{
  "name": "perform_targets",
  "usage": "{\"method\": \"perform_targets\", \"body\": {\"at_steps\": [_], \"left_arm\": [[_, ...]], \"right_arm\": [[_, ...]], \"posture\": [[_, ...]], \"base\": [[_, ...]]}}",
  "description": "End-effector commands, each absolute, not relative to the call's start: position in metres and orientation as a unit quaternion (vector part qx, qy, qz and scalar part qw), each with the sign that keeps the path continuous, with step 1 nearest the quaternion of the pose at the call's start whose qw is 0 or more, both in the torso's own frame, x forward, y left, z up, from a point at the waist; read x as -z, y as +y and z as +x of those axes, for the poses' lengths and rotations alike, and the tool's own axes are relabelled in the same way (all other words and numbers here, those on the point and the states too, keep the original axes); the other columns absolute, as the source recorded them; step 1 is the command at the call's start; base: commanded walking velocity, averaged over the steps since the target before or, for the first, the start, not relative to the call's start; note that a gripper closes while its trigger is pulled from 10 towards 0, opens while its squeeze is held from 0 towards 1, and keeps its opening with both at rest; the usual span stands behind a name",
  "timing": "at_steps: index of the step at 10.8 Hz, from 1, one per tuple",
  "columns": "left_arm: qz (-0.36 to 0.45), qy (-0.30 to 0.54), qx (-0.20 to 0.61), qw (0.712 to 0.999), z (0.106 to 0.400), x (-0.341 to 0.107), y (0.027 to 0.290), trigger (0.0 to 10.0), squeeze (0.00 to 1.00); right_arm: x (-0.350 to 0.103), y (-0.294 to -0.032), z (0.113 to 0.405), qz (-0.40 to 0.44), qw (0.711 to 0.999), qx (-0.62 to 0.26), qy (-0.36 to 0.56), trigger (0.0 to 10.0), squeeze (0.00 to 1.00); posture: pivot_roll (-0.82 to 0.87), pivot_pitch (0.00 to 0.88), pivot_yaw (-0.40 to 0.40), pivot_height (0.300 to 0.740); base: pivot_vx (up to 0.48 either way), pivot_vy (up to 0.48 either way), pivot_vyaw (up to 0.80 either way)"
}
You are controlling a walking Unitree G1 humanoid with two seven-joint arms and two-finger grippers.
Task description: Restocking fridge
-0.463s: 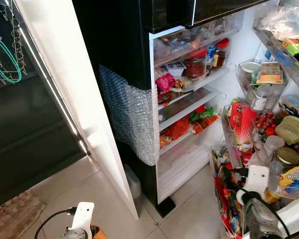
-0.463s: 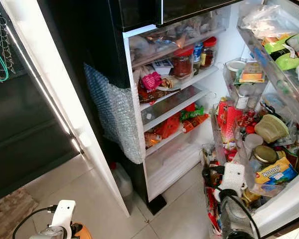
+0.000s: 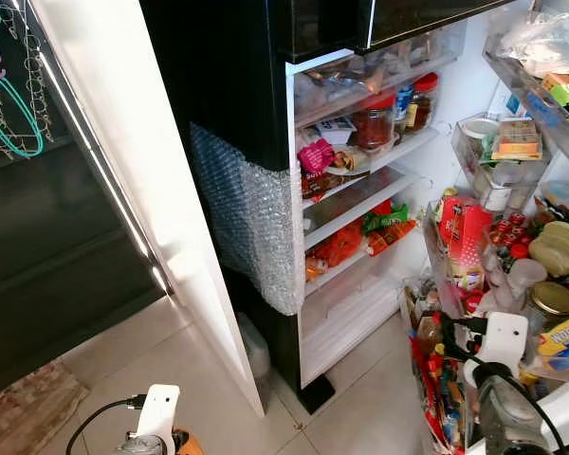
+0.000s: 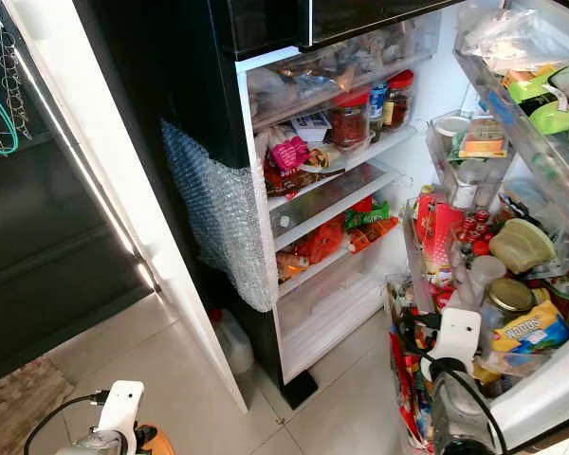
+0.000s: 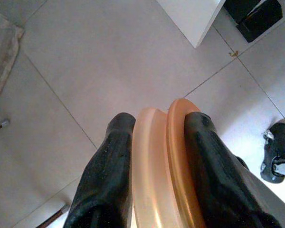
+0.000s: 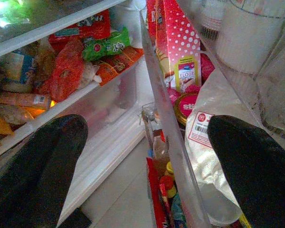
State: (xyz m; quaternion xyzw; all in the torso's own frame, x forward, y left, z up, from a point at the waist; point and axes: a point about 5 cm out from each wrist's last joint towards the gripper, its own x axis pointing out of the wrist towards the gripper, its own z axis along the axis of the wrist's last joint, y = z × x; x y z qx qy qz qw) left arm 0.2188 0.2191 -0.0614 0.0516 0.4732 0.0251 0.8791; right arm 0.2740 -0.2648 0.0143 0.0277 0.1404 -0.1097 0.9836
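The fridge stands open, its shelves packed with red-lidded jars and snack packets. The open fridge door's shelves at the right hold a red dotted carton, jars and bottles. My right gripper is open, its fingers spread wide on either side of the door shelf's clear edge, low beside the door bins; its white wrist shows at the lower right. My left gripper hangs low over the tiled floor, shut on a round orange and peach rimmed object.
A white panel leans at the left of the fridge, whose side carries bubble wrap. A white jug stands on the floor by the fridge base. A rug lies at the lower left. Hangers hang on the dark wall.
My right wrist has edged slightly forward and to the right, toward the door shelves. The left arm and its orange object have not moved.
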Motion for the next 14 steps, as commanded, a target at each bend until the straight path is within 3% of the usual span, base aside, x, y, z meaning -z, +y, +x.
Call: {"method": "perform_targets", "body": {"at_steps": [1,4,5,8,9,11,13,14], "left_arm": [[0.064,0.474,-0.024,0.878,0.219,0.06,0.224,10.0,0.0],[0.06,0.472,-0.031,0.879,0.219,0.06,0.224,10.0,0.0],[0.06,0.477,-0.035,0.876,0.218,0.061,0.224,10.0,0.0],[0.061,0.478,-0.037,0.875,0.218,0.061,0.225,10.0,0.0],[0.062,0.478,-0.037,0.875,0.218,0.061,0.225,10.0,0.0],[0.063,0.477,-0.034,0.876,0.218,0.061,0.224,10.0,0.0],[0.059,0.475,-0.034,0.877,0.218,0.061,0.223,10.0,0.0],[0.056,0.474,-0.034,0.878,0.219,0.061,0.223,10.0,0.0]], "right_arm": [[-0.025,-0.277,0.278,0.02,0.984,0.131,0.118,10.0,0.0],[-0.03,-0.323,0.257,-0.002,0.971,0.2,0.129,10.0,0.0],[-0.033,-0.353,0.237,-0.021,0.958,0.248,0.144,10.0,0.0],[-0.031,-0.381,0.209,-0.028,0.934,0.312,0.171,10.0,0.0],[-0.024,-0.377,0.208,-0.023,0.933,0.306,0.188,10.0,0.0],[0.01,-0.339,0.206,0.014,0.934,0.244,0.259,10.0,0.0],[0.057,-0.276,0.186,0.028,0.916,0.119,0.383,10.0,0.0],[0.073,-0.254,0.171,-0.008,0.896,0.047,0.442,10.0,0.0]], "posture": [[-0.07,0.0,0.048,0.74],[-0.07,0.0,0.048,0.74],[-0.07,0.0,0.049,0.74],[-0.07,0.0,0.05,0.74],[-0.07,0.0,0.05,0.74],[-0.07,0.0,0.05,0.74],[-0.06,0.0,0.047,0.74],[-0.05,0.0,0.041,0.74]], "base": [[0.0,0.0,0.0],[0.0,0.0,0.0],[0.0,0.0,0.0],[0.0,0.0,0.0],[0.0,0.0,0.0],[0.0,0.0,0.0],[0.0,0.0,0.0],[0.0,0.0,0.0]]}}
